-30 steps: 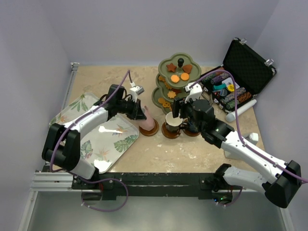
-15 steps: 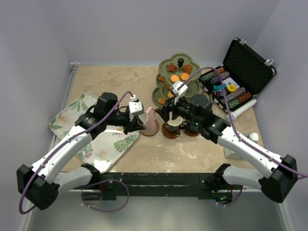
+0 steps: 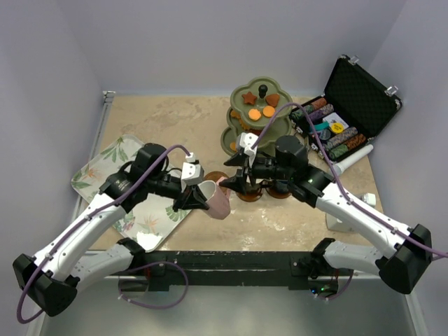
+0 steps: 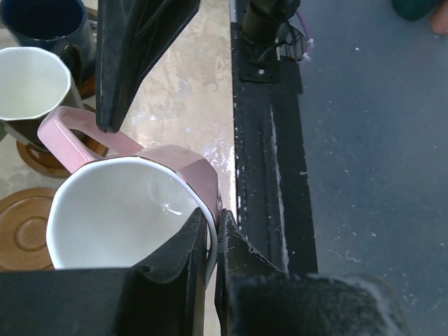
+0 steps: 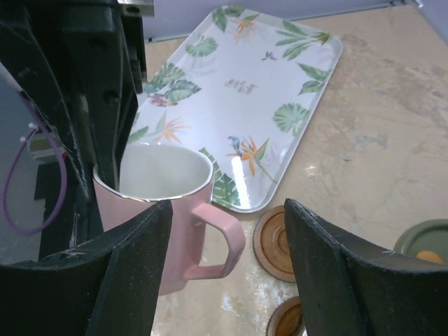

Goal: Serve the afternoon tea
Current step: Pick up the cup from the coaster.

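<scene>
My left gripper (image 3: 198, 198) is shut on the rim of the pinkish-white cup (image 3: 218, 200), one finger inside and one outside, and holds it tilted above the table. In the left wrist view the cup (image 4: 119, 210) fills the frame over its bare brown saucer (image 4: 24, 227). The cream cup (image 4: 31, 84) and navy cup (image 4: 42, 21) stand on saucers beyond. My right gripper (image 3: 234, 178) is open. Its fingers (image 5: 133, 259) straddle the cup's handle (image 5: 224, 238) without touching it. The olive-green stand (image 3: 245, 92) with biscuits (image 3: 255, 113) stands behind.
The leaf-patterned white tray (image 3: 105, 157) lies at the left, under my left arm. An open black case of poker chips (image 3: 353, 91) stands at the back right, with a white cylinder (image 3: 350, 161) in front of it. The black table rail (image 4: 269, 175) runs just beside the cup.
The left gripper lifted the pinkish-white cup off its saucer and drew it toward the near edge. The right gripper swung left and now brackets the cup's handle.
</scene>
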Robot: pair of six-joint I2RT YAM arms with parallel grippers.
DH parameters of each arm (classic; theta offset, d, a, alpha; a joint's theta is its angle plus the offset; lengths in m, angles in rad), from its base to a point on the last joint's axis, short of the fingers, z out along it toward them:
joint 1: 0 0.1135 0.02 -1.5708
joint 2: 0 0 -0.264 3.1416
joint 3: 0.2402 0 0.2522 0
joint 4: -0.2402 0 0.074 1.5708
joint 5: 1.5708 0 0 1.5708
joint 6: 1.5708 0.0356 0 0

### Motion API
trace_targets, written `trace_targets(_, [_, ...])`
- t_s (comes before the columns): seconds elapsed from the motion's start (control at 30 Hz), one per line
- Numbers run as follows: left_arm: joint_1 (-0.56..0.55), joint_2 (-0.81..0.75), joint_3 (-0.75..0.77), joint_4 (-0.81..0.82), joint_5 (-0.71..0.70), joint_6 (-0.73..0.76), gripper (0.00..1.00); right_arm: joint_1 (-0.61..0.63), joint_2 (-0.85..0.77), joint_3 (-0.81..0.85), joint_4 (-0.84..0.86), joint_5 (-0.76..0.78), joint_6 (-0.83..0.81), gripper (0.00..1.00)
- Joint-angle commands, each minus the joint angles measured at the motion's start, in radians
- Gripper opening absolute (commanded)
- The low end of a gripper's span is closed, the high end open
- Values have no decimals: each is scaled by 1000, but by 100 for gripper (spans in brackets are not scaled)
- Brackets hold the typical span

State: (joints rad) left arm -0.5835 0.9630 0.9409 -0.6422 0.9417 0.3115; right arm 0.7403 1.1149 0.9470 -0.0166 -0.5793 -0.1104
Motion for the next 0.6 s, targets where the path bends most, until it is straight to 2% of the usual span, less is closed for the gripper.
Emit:
trace_targets(0.0, [-9,-78,84,33,150,34,0,1,19,58,-94,-128,-93,69])
trace_targets(0.37, [-13,-147,90,24,178,29,0,2,74,81,-155,-321,-118,65])
trace_targets(0.43, [-13,-144,88,26,178,29,0,2,80,93,-157,-355,-120,57])
trace_targets(0.57, [-13,-138,93,29,158,29,0,28,102,111,-145,-393,-109,33])
